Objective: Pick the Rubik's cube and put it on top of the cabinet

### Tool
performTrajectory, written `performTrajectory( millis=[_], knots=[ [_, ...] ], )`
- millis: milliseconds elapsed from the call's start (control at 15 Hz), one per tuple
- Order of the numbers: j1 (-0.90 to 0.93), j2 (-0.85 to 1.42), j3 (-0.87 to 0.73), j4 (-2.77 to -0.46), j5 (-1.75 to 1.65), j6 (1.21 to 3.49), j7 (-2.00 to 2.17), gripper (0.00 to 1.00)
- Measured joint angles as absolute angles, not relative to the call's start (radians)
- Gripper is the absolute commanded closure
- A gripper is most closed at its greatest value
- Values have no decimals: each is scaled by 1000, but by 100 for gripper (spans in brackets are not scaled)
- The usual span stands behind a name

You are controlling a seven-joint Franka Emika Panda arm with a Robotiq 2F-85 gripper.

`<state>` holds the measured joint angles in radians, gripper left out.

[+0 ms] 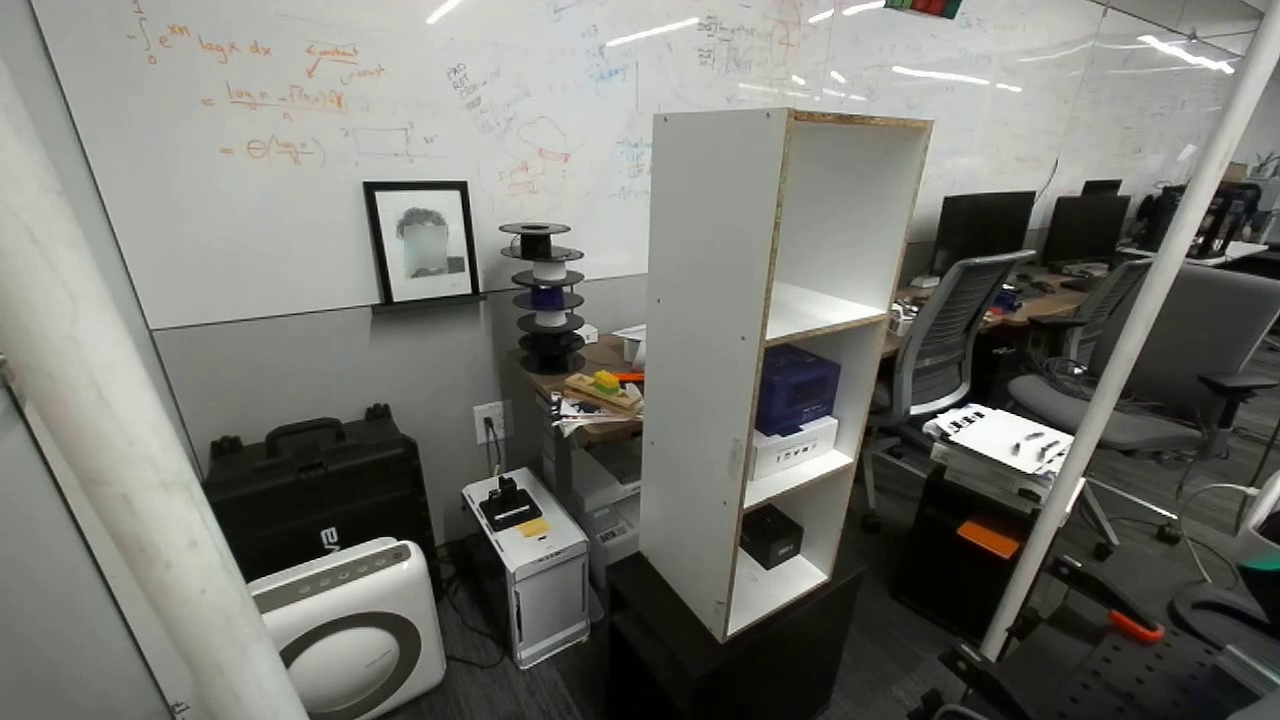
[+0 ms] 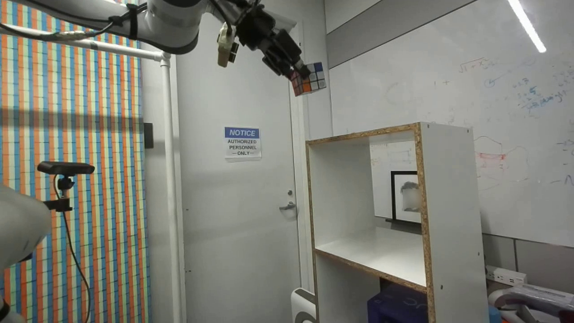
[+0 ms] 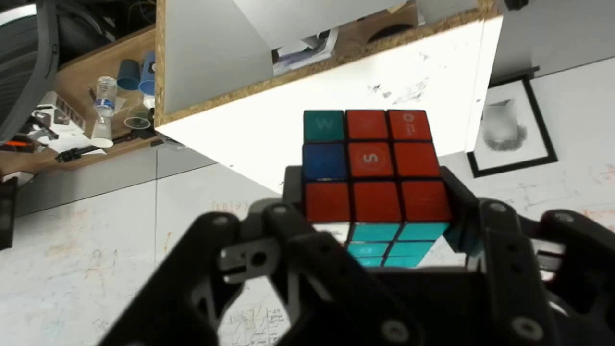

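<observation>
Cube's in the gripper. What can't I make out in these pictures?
Rubik's cube: partly cut off by the top edge, in an exterior view.
Cabinet top: partly hidden by the cube, wrist view.
Cabinet: lower part cut off by the bottom edge, in an exterior view.
Portrait: face blurred in all views.

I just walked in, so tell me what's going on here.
A robot arm is holding a Rubik's cube up in the air, clamped in its gripper. In both exterior views the cube shows higher than the top of the white cabinet. It has not been set down there yet.
</observation>
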<state>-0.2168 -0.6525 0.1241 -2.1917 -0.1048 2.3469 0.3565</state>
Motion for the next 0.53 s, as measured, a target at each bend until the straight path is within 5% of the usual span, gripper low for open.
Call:
performTrajectory(
  millis=[533],
  knots=[
    [-306,-275,144,-1922,-278,2341,574,61]
  ],
)
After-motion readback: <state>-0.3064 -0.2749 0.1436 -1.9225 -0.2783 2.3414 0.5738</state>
